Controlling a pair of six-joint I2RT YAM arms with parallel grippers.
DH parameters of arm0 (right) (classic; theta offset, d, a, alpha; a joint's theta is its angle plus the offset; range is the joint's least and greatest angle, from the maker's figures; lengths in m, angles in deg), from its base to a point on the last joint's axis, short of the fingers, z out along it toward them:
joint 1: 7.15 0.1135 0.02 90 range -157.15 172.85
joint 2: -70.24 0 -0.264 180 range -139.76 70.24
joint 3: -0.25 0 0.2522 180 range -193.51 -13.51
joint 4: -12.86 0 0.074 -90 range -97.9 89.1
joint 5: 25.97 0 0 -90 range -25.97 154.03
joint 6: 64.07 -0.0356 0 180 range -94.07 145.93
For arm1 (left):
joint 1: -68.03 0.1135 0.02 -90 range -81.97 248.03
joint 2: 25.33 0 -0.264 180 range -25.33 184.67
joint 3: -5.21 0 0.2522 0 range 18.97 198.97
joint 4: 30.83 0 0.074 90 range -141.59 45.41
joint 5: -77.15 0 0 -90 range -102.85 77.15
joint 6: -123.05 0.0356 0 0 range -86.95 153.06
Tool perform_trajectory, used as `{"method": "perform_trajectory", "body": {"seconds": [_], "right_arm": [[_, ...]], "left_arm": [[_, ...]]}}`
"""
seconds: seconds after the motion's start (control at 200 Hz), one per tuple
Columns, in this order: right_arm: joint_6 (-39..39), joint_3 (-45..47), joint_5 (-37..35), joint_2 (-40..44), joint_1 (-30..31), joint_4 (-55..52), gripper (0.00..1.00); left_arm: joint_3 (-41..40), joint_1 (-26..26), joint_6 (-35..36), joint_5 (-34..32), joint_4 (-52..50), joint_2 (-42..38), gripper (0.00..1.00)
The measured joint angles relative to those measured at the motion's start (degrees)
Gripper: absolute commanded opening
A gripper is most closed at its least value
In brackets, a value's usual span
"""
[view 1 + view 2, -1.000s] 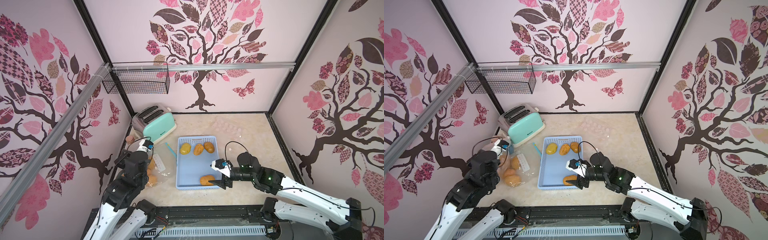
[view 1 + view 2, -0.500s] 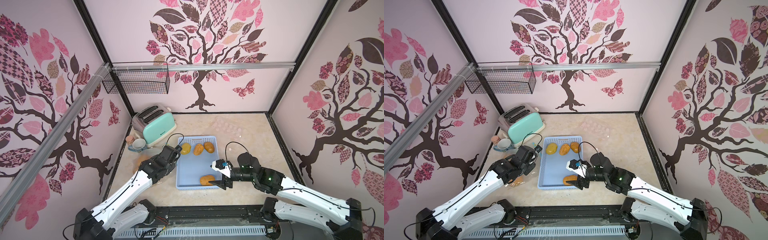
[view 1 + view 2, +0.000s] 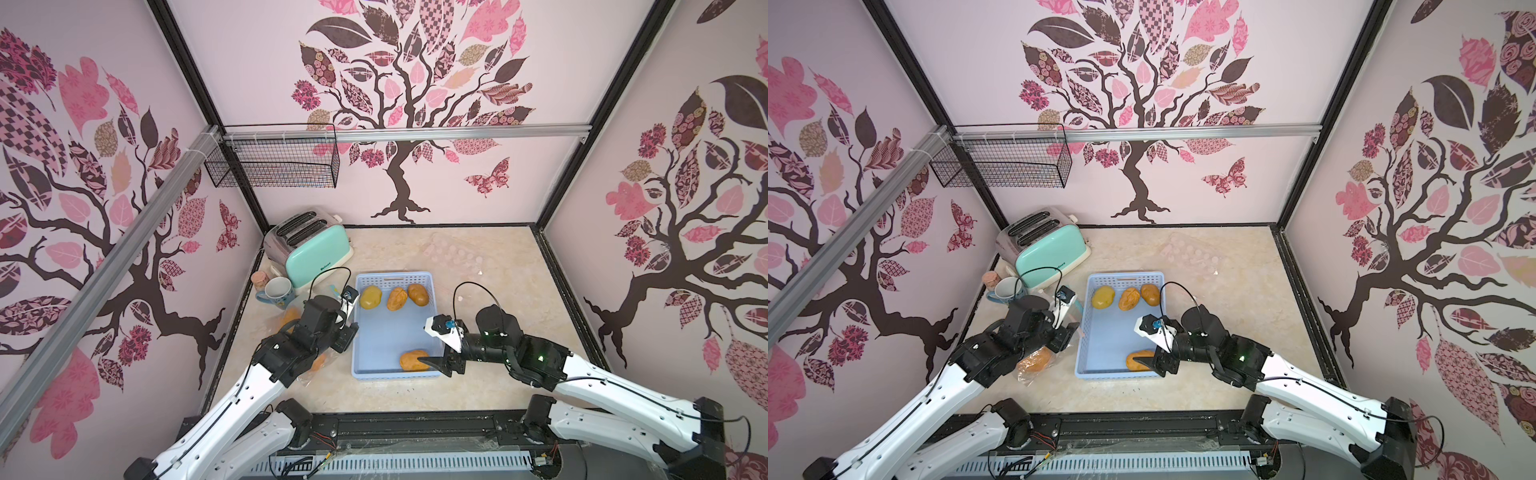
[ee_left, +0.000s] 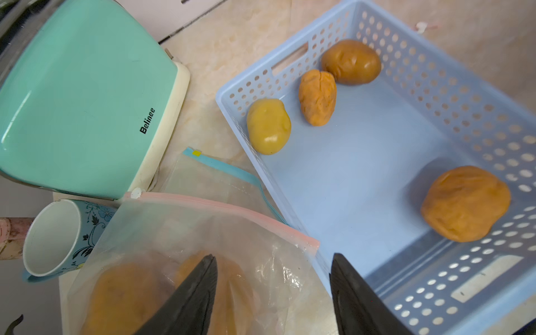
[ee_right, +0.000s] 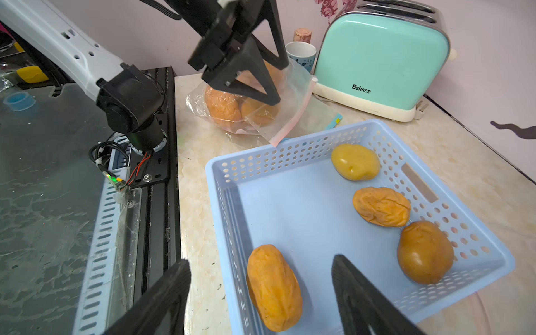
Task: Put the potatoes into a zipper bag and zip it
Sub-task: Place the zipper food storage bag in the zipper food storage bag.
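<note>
Near the lower middle of both top views, the right gripper [image 3: 436,365] is spread wide in the air well above a lone potato [image 3: 412,360] at the lower end of the blue basket [image 3: 395,275]. Three more potatoes [image 3: 397,299] lie at its upper end. Left of the basket, the left gripper [image 4: 274,256] hangs released, grasping nothing, just above the zipper bag [image 4: 203,226], which holds other potatoes.

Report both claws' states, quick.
Left claw: open, empty, over the bag.
Right claw: open, high above the basket, not gripping anything.
</note>
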Motion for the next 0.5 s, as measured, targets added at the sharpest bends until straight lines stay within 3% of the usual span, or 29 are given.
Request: {"method": "perform_trajectory", "body": {"seconds": [0.11, 0.315, 0.5], "right_arm": [[-3.0, -0.1, -3.5, 0.7, 0.0, -1.4, 0.79], [-10.6, -3.8, -16.7, -2.0, -1.4, -5.7, 0.86], [-15.0, -5.9, -23.8, -9.8, -13.4, -6.8, 0.83]], "left_arm": [[-0.2, 0.0, -3.6, 2.3, 2.9, -6.1, 0.64], [-0.7, 0.0, -10.0, 4.6, 4.8, -13.1, 0.64], [-2.4, 0.0, -10.7, 4.9, 3.6, -13.0, 0.64]]}}
